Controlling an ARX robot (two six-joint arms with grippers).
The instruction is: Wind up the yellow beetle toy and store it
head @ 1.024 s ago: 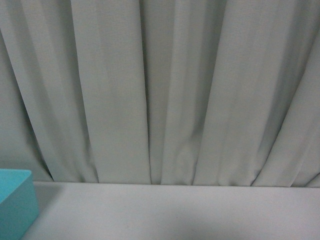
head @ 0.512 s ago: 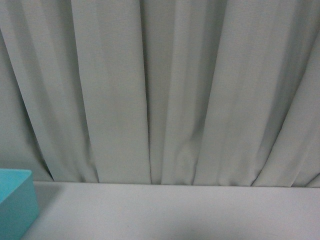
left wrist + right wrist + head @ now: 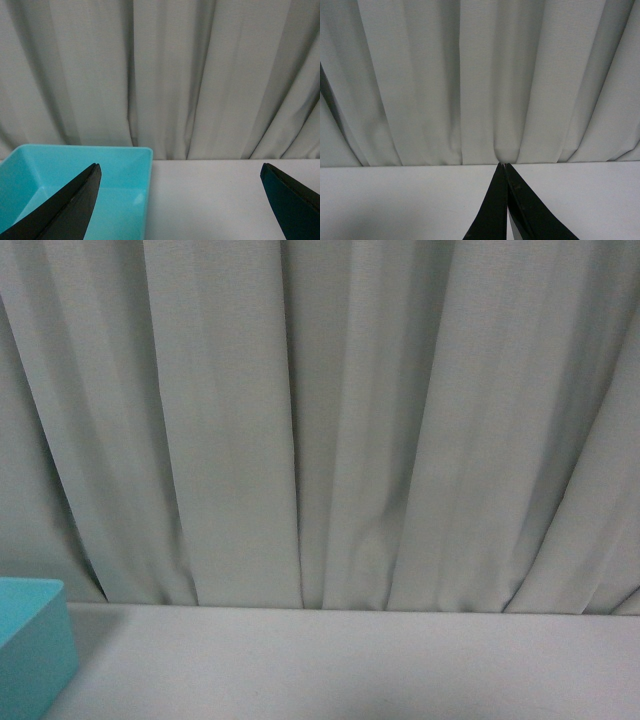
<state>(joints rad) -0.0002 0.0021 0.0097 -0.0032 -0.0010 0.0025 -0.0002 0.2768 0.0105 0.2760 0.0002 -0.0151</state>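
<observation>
The yellow beetle toy is out of view in all three views. My left gripper point(image 3: 180, 172) is open, its two black fingers wide apart with part of a turquoise bin and white table between them. One left finger point(image 3: 70, 207) lies in front of the inside of the turquoise bin point(image 3: 125, 165). My right gripper point(image 3: 504, 165) is shut, black fingertips pressed together over bare table, nothing held. Neither arm shows in the front view.
A grey pleated curtain point(image 3: 330, 420) hangs along the far edge of the white table point(image 3: 350, 660). The turquoise bin point(image 3: 30, 640) sits at the front view's lower left. What shows of its inside in the left wrist view holds nothing.
</observation>
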